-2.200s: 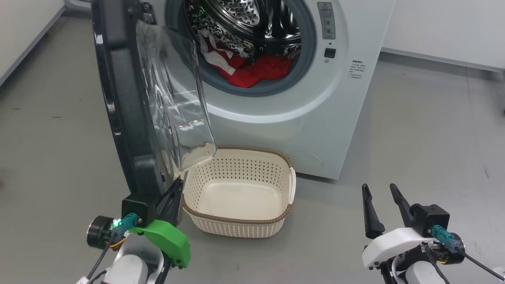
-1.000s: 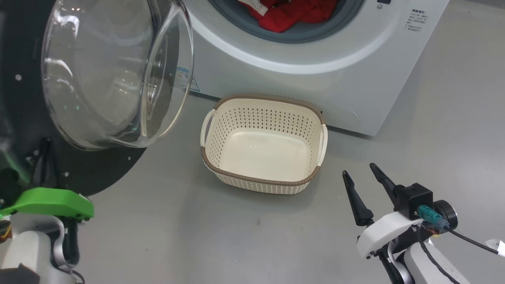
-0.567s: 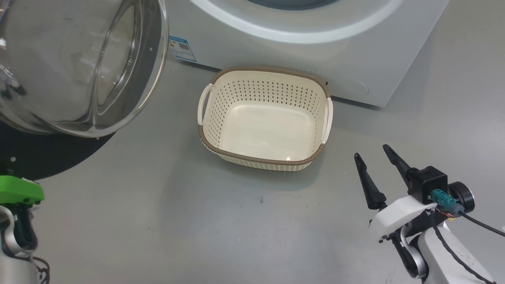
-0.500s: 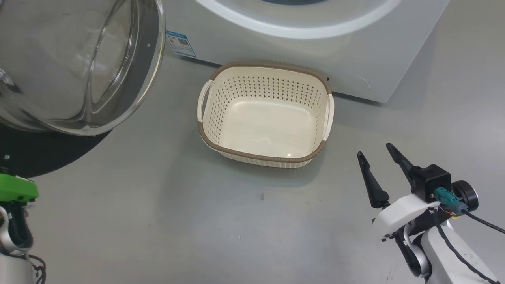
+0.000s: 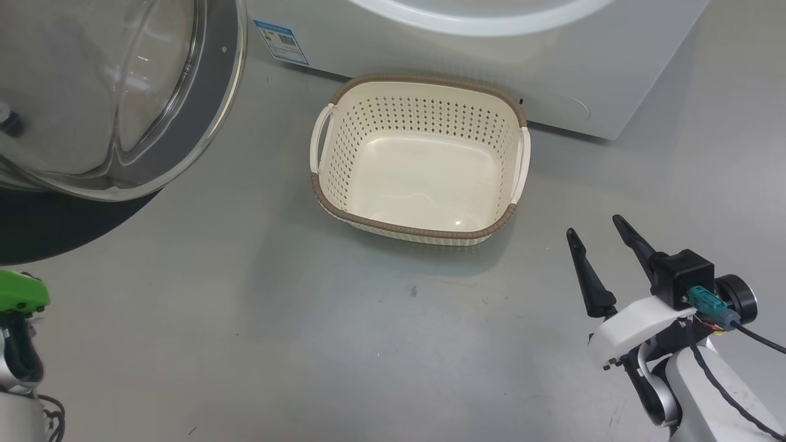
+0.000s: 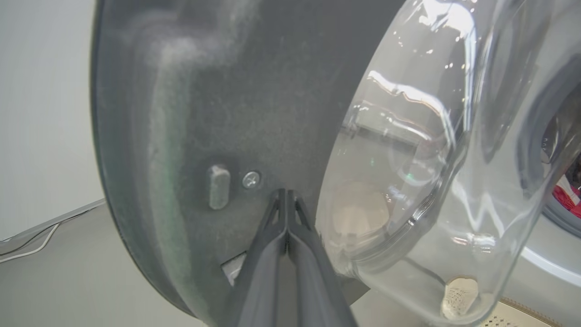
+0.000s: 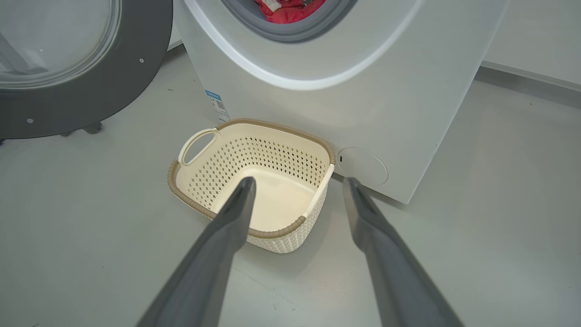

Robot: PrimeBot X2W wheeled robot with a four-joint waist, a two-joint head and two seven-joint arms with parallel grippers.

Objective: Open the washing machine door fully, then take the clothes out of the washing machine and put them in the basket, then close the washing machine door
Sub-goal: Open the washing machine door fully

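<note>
- Now, head view: the door (image 5: 123, 92) hangs wide on the left, and the empty basket (image 5: 424, 232) sits against the washing machine (image 5: 430, 37). The right gripper (image 5: 594, 224) hovers spread and empty. Since a second ago the camera has tilted down, and the door looks swung wider.
- Left wrist: the left gripper (image 6: 285, 194), pinched shut on nothing, has its tips at the door's stiff, heavy dark inner face, beside the glass.
- Right wrist: red clothes (image 7: 283, 9) lie in the machine's opening. They look soft, light and likely to snag, so pinch a bunched fold.
</note>
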